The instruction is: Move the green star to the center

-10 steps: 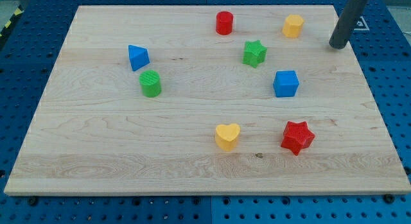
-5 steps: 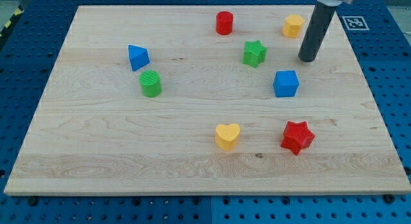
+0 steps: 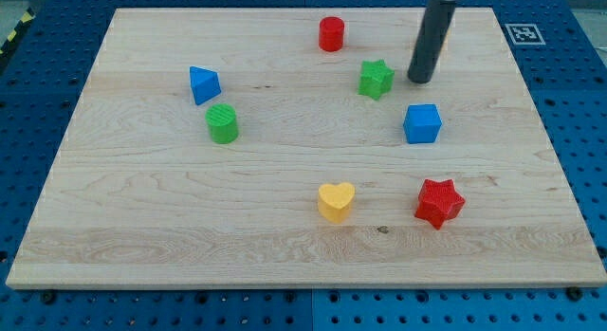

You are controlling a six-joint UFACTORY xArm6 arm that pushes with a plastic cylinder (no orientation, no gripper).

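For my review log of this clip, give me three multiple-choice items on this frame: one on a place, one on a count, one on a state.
1. Where is my tip relative to the green star?
A. at the view's right of it
B. at the view's left of it
C. below it, by the yellow heart

2. How many red blocks show?
A. one
B. two
C. three

3. Is my tip touching the green star?
A. yes, pressed on it
B. no, bare wood lies between them
C. it rests on top

Key: 1 A, the rod ends right of the star. 2 B, a red cylinder and a red star. 3 B, a gap shows.
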